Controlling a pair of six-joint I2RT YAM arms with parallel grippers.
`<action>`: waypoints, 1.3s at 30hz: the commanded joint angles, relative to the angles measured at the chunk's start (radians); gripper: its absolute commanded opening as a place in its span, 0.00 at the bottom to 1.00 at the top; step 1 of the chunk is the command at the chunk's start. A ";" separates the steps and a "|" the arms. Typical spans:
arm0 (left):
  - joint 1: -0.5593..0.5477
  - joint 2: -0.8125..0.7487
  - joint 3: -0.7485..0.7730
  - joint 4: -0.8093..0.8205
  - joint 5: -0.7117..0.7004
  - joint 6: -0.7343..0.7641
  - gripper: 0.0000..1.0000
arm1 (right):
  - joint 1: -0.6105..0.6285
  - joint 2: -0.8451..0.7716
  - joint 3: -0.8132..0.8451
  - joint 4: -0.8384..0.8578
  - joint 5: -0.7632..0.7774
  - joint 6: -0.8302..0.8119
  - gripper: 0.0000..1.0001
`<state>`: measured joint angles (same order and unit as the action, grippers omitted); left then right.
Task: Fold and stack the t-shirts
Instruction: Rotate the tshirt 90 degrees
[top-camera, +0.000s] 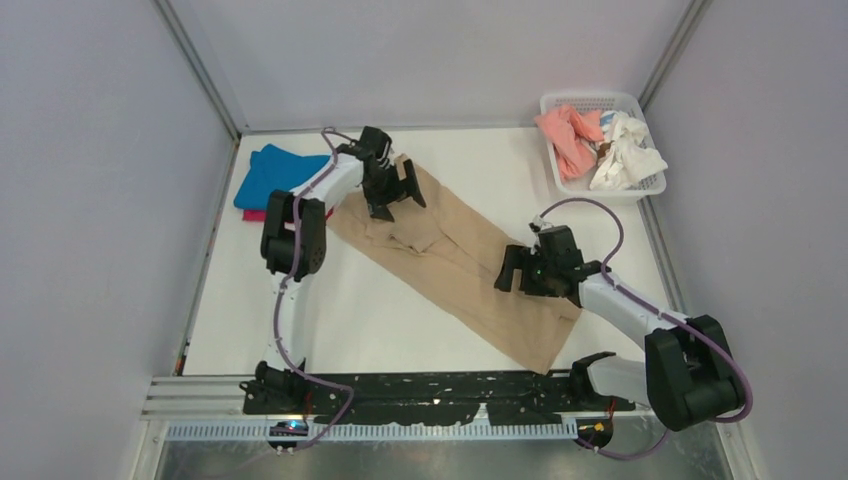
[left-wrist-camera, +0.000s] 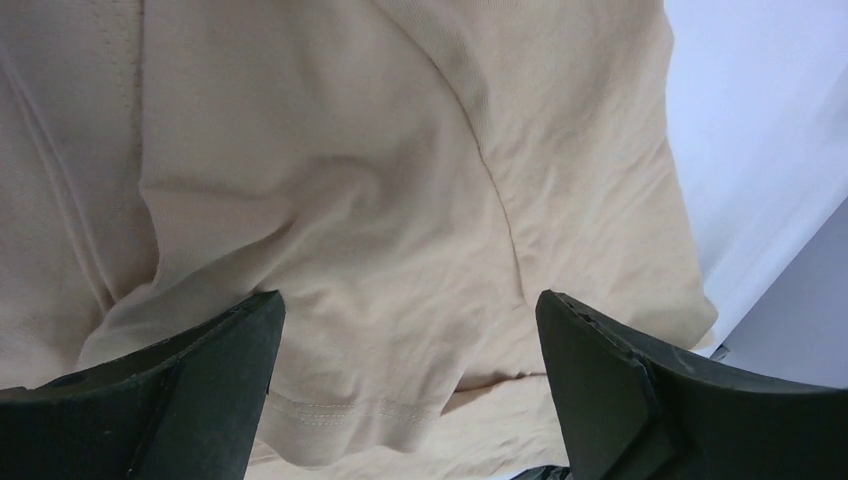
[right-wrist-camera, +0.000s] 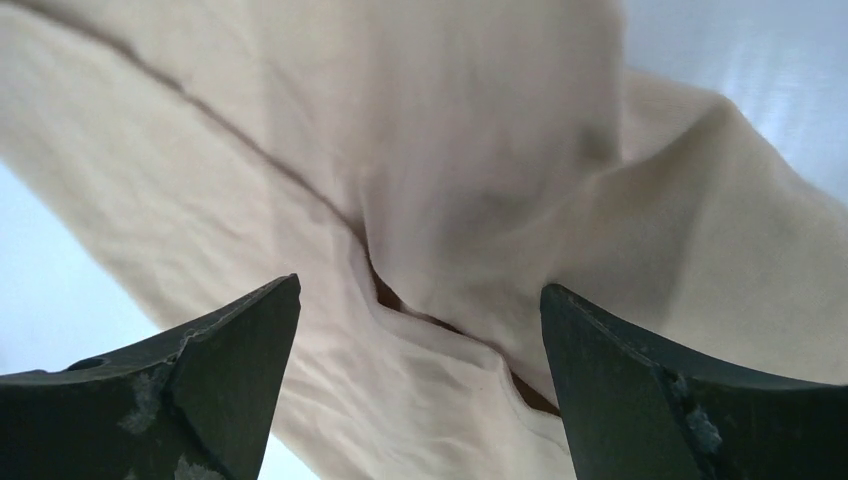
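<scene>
A tan t-shirt (top-camera: 455, 262) lies folded into a long diagonal strip across the white table, from upper left to lower right. My left gripper (top-camera: 397, 190) hovers open over its upper end, where a stitched sleeve hem (left-wrist-camera: 345, 410) shows between the black fingers (left-wrist-camera: 215, 355). My right gripper (top-camera: 522, 268) hangs open over the strip's lower half, a folded cloth edge (right-wrist-camera: 440, 330) lying between its fingers (right-wrist-camera: 610, 350). A folded bright blue t-shirt (top-camera: 268, 175) rests on a magenta-pink one (top-camera: 255, 214) at the far left. Salmon-pink (top-camera: 567, 135) and white (top-camera: 625, 152) t-shirts sit crumpled in the basket.
A white mesh basket (top-camera: 642, 104) stands at the back right corner. Grey walls close in the table on three sides. The black base rail (top-camera: 440, 392) runs along the near edge.
</scene>
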<state>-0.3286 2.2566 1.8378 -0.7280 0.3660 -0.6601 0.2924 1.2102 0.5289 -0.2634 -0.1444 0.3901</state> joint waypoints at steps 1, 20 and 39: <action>0.007 0.082 0.175 -0.107 0.038 0.054 1.00 | 0.076 0.005 -0.042 -0.041 -0.247 -0.004 0.95; 0.025 0.336 0.579 0.159 0.303 -0.131 1.00 | 0.493 0.008 0.216 -0.294 -0.012 -0.066 0.95; 0.061 -0.634 -0.272 0.088 -0.093 0.175 1.00 | 0.422 0.190 0.582 0.035 0.405 -0.100 0.95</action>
<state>-0.2974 1.8011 1.8229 -0.6392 0.4583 -0.5552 0.7288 1.2900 0.9886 -0.3664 0.2390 0.3344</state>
